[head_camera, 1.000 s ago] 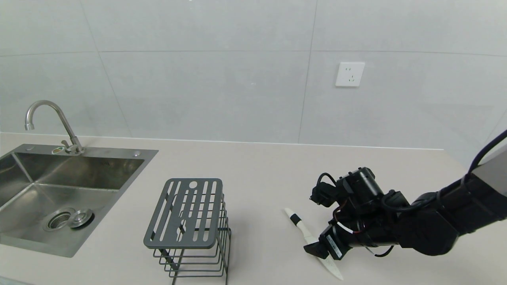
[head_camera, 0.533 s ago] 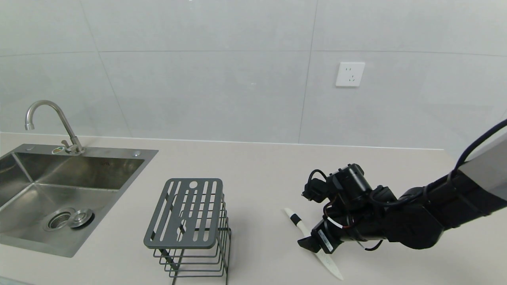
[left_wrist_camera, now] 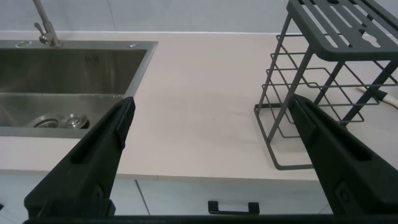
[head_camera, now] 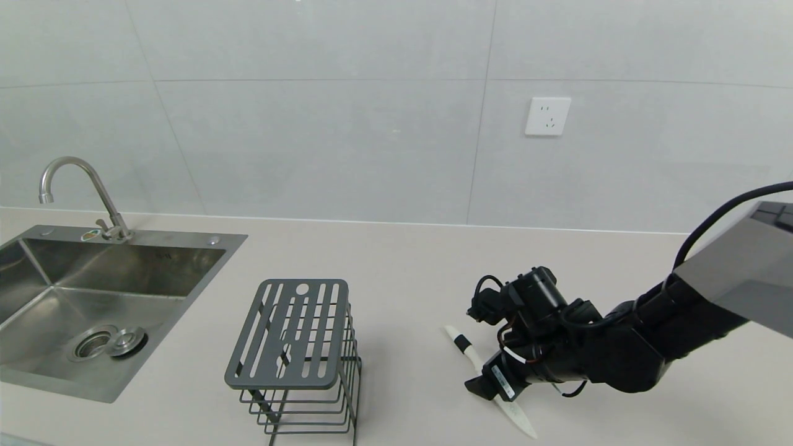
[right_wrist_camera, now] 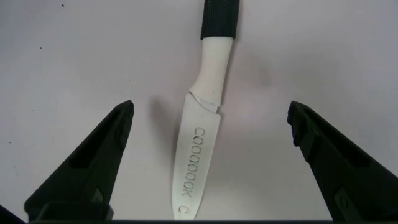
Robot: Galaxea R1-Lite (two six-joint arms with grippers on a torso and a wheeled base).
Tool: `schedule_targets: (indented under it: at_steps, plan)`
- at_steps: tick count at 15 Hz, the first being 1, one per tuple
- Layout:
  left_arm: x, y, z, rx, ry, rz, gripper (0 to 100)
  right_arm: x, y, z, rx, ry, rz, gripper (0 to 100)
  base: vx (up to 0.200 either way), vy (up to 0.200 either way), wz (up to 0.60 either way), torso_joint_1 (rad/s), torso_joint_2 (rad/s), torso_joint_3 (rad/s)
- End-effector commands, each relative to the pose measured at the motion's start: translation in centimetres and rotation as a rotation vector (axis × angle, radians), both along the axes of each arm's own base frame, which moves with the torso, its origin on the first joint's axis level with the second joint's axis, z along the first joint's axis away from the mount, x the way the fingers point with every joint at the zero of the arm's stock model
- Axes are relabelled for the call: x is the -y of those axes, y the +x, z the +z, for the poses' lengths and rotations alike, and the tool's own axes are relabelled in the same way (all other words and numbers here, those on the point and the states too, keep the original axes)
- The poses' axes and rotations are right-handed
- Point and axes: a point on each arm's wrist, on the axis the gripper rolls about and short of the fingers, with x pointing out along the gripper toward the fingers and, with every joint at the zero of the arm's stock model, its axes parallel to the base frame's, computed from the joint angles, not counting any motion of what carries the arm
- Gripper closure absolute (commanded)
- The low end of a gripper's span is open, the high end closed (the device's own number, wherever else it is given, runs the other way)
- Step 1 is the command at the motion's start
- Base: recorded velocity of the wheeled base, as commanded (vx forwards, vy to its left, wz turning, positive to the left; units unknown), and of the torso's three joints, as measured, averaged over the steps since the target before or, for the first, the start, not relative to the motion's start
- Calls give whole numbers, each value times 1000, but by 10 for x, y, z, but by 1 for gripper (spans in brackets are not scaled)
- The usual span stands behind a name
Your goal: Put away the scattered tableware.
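Jaws apart, right gripper [right_wrist_camera: 209, 114] poised over white knife [right_wrist_camera: 203, 140] flat on surface [head_camera: 403, 260]; long axis 11-to-5 o'clock, handle toward 11, crosswise between jaws.

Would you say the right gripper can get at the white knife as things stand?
Probably yes: the right gripper hangs open over the knife, fingers on either side of its blade, and nothing on the counter lies between.

Steel sink [head_camera: 155, 238], curved faucet [head_camera: 106, 204], wall socket [head_camera: 547, 116]

Head view overlooks the counter [head_camera: 409, 260]; close right wrist view shares knife [right_wrist_camera: 200, 149].
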Motion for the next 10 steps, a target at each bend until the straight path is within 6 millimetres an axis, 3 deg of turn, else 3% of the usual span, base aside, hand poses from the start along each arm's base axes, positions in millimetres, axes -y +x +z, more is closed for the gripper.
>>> schedule_targets:
  at_steps: [1,10]
  plan:
    - [0,0,0,-1,0,0,0,-1,1,-4,-12,-1,-9,0,0,0,0,0,0,0]
    - [0,0,0,-1,0,0,0,-4,0,-15,-39,-16,-7,0,0,0,0,0,0,0]
